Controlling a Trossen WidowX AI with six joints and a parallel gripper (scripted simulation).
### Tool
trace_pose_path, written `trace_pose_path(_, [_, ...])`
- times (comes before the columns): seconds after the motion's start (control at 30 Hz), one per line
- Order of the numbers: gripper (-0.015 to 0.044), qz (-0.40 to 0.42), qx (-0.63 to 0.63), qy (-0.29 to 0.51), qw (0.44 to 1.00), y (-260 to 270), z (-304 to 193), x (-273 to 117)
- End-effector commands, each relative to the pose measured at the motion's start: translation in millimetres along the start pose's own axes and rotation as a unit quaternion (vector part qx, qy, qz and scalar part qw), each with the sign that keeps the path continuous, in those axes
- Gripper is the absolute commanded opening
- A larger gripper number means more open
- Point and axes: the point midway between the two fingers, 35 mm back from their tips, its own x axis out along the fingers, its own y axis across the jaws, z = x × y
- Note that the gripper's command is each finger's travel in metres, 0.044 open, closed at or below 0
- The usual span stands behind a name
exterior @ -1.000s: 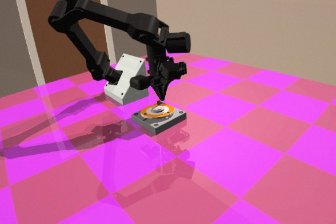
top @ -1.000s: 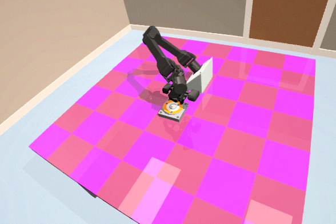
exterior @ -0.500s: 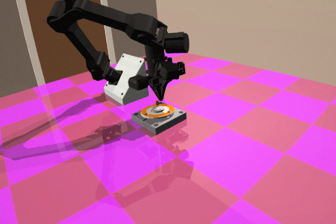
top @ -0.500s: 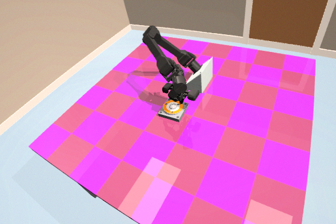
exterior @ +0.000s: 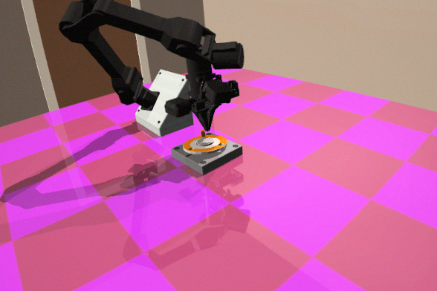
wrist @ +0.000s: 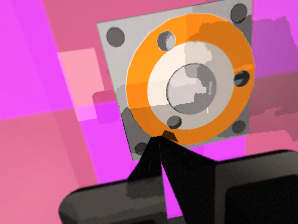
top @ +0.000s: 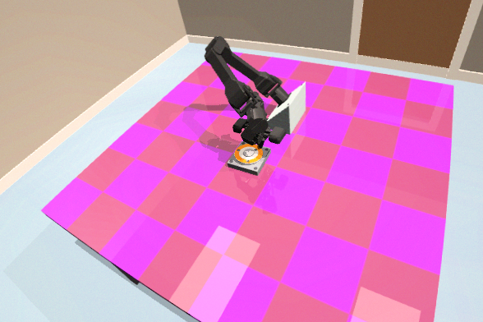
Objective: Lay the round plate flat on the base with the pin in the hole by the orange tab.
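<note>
Plate (wrist: 187,82), round with an orange ring and a pale centre, is sitting on the grey square base (wrist: 114,70), with the silver post (wrist: 190,91) poking up through its middle. In the wrist view three holes are showing in the orange ring, and the lower edge of the base is being partly covered by the black end effector (wrist: 162,137), whose fingers are clenched together on nothing, coming to a single point right at the plate's near rim beside a small dark-orange tab (wrist: 169,135). Whether that point is touching the tab cannot be told. The pin is hard to make out in any view.

The exterior view is showing what the wrist view is hiding: the end effector (exterior: 206,125) is pointing straight down just above the upright tab (exterior: 202,133) at the plate's (exterior: 204,144) far edge, and the base (exterior: 206,157) is lying on the pink-and-magenta checkered bench (exterior: 316,193) with open tiles on every side. Just behind the base, the arm's white mounting block (exterior: 163,108) is standing close.

From the top view the wrist is covering the plate's (top: 247,154) far side, and the bench (top: 328,222) is ending at clean edges well apart from the base (top: 249,162).
</note>
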Motion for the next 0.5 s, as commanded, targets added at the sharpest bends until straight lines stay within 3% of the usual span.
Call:
trace_pose_path(0.0, [0.0,-0.007,-0.008,0.011,1.0,-4.3,-7.3,3.9])
trace_pose_path(0.47, [0.0,-0.007,-0.009,0.011,1.0,-8.4,-9.2,4.1])
